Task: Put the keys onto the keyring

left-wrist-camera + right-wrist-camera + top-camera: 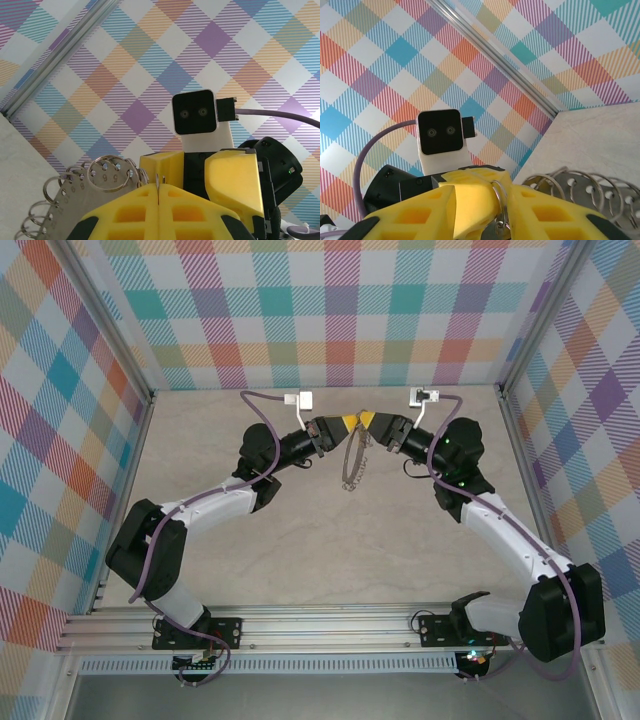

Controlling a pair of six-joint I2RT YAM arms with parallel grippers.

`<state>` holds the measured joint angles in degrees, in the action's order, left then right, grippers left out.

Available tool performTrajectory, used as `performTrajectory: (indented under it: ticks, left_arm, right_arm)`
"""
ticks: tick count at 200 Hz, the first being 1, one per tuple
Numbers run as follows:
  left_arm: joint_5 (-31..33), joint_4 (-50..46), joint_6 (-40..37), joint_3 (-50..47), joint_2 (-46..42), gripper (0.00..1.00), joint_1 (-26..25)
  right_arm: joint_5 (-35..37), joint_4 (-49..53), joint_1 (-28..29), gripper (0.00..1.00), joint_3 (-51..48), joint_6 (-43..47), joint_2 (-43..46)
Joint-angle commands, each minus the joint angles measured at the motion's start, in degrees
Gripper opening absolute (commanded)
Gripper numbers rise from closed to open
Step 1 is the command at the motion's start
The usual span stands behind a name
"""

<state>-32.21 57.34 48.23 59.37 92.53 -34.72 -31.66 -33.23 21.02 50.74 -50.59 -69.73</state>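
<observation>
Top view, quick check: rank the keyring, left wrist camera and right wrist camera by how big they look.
1. keyring: clearly the largest, a long hanging loop.
2. left wrist camera and right wrist camera: small white boxes that look alike, so I won't rank one over the other.

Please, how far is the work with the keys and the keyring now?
Done: the keyring looks lifted off the table, hanging between both grippers.
In hand: the left gripper is shut on a thin metal edge, apparently the keyring's. A small split ring sits between the fingers of the right gripper; its grip is unclear.
Left: I can make out no key threaded on, so the joining remains to do.
</observation>
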Motion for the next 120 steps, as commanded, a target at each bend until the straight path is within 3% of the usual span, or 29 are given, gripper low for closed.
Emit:
performTrajectory:
  ticks: [1, 120]
  left_arm:
    - [0.7, 3.7, 0.1, 0.4, 0.1, 0.00, 0.5]
    - [1.1, 4.3, 0.5, 0.1, 0.2, 0.00, 0.5]
  right_arm:
    - [-1.1, -2.4, -0.1, 0.34, -1.3, -0.7, -0.4]
    - [-2.0, -5.4, 0.0, 0.27, -0.9, -1.7, -1.7]
